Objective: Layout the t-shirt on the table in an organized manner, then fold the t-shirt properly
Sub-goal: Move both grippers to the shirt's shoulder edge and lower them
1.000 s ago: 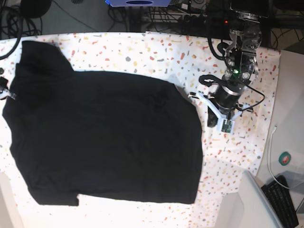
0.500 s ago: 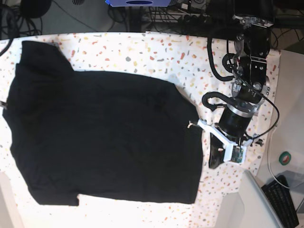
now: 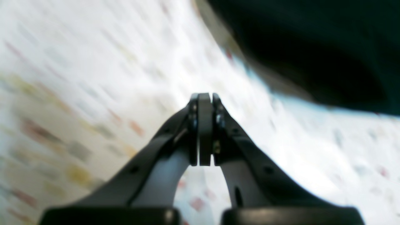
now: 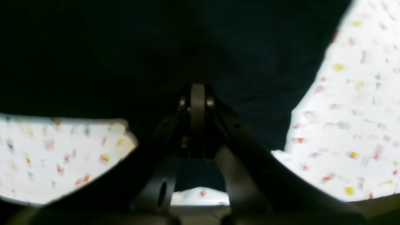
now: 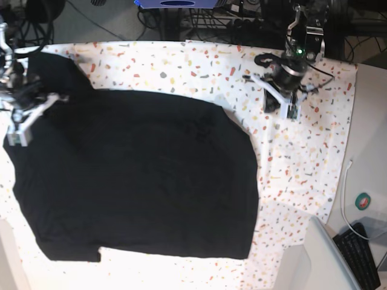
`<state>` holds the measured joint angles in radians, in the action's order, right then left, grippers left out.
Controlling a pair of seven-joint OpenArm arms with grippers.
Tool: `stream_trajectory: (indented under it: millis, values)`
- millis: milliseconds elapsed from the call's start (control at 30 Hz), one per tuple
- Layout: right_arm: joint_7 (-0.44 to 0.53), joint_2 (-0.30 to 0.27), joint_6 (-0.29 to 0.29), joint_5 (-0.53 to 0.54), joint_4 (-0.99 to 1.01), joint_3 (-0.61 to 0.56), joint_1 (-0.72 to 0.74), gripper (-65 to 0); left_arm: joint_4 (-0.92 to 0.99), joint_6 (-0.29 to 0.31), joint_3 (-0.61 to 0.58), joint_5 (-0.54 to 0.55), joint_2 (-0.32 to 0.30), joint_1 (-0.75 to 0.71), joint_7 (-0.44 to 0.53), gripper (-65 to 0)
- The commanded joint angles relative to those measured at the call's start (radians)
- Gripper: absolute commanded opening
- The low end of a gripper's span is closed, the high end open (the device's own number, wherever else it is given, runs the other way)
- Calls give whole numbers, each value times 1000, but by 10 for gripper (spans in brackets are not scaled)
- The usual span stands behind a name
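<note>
From the base view we see the t-shirt (image 5: 133, 175) spread flat over the left and middle of the table (image 5: 302, 163), its hem toward the right and 1 sleeve reaching up at the far left. The speckled cloth lies bare to its right. This view alone shows the whole layout: the left gripper (image 5: 279, 106) hangs over bare table at the far right, apart from the shirt, and the right gripper (image 5: 18, 130) sits at the shirt's upper left edge. Jaw state is too small to read here.

The wrist views settle that. In the left wrist view, the left gripper (image 3: 204, 97) has its jaws pressed together with nothing between them, above blurred speckled cloth, with the dark t-shirt (image 3: 312, 47) off in the upper right corner. In the right wrist view, the right gripper (image 4: 197, 89) also has its jaws together, directly over the t-shirt (image 4: 125, 47), with the table (image 4: 350, 125) showing on both sides. We cannot tell whether it pinches fabric.
</note>
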<state>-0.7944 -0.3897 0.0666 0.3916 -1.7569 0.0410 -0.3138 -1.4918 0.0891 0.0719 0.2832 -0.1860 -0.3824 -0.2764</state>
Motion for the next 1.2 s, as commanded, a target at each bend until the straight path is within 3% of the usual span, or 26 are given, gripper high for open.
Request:
stream_trajectory:
  millis: [0,67,167,200,333,433,500,667,833,933,1000,1033,1167]
  values:
    - [2,13,20,-56,-13,-22,32,-650,1,-4,7,49,-13,0,26,-650]
    - [-26,73,26,-142,-10,-37,57,-620,13,-2,6,118,-13,-10,26,-650]
    - [-33,166,25,-236,-10,-42,81,-446,21,-2,-17,150,-5,-11,27,-650]
    - [-30,191,25,-260,-10,-45,83,-425,21,-2,-33,150,-2,-11,27,-630]
    - [-1,231,22,-291,12,-48,121,-432,24,-2,-59,147,9,10,27,-464]
    - [28,223,22,-294,114,-122,184,-434,72,-2,-71,147,30,70,27,-354]
    - [34,217,22,-296,185,-160,224,-434,99,-2,-76,147,43,99,26,-321]
    - [112,212,22,-296,378,-235,301,-434,132,-4,-146,149,58,139,26,-313]
    - [203,209,22,-296,585,-235,365,-438,222,-7,-163,147,87,208,27,-314]
    - [227,176,22,-296,687,-232,397,-522,248,-9,-162,147,76,233,27,-314]
    - [252,151,22,-296,743,-232,413,-627,248,-10,-160,147,41,234,27,-314]
    - [263,142,22,-293,776,-231,423,-650,248,-10,-160,147,19,237,27,-314]
    - [290,102,22,-293,859,-231,456,-650,247,-10,-160,147,-48,247,26,-314]
